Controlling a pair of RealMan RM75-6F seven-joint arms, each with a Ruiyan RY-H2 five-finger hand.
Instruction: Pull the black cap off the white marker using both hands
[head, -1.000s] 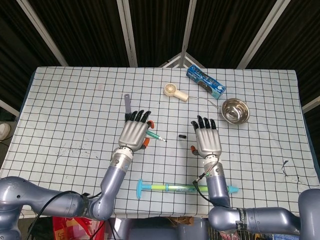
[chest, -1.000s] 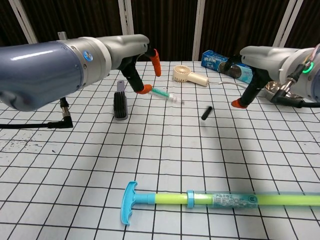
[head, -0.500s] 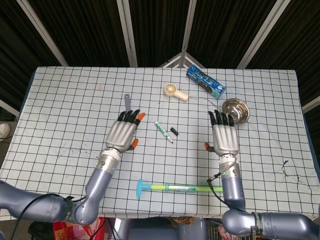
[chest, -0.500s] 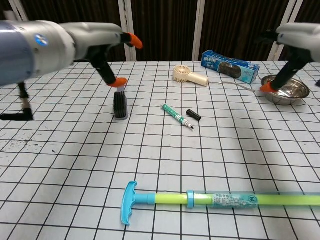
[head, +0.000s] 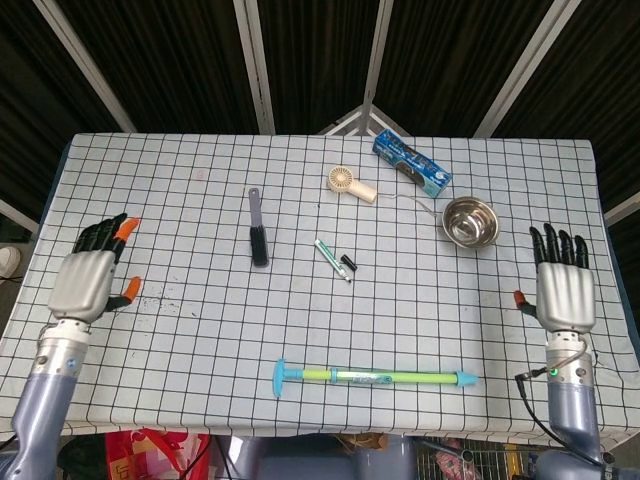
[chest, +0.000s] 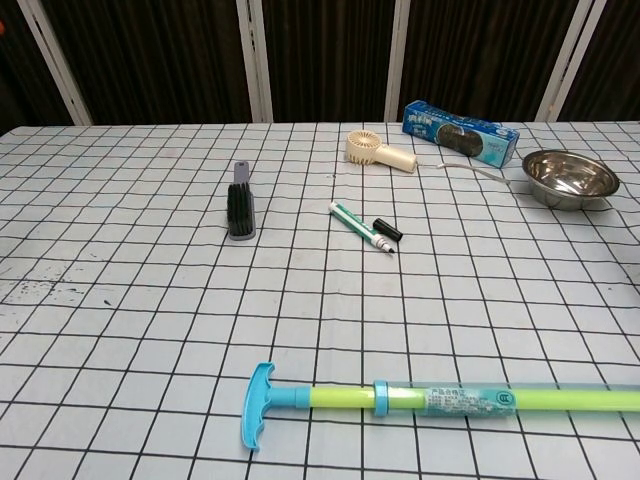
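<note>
The white marker (head: 328, 258) lies uncapped on the checked table (head: 180, 200), just right of the grey brush (head: 259, 238), with the black cap (head: 348, 264) loose beside its tip. The left hand (head: 88, 278) hovers far left of the brush and the right hand (head: 561, 288) far right of it, both empty with fingers apart. The job looks finished. The risk now is a stray arm sweep nudging the round cap, which would probably roll away.
</note>
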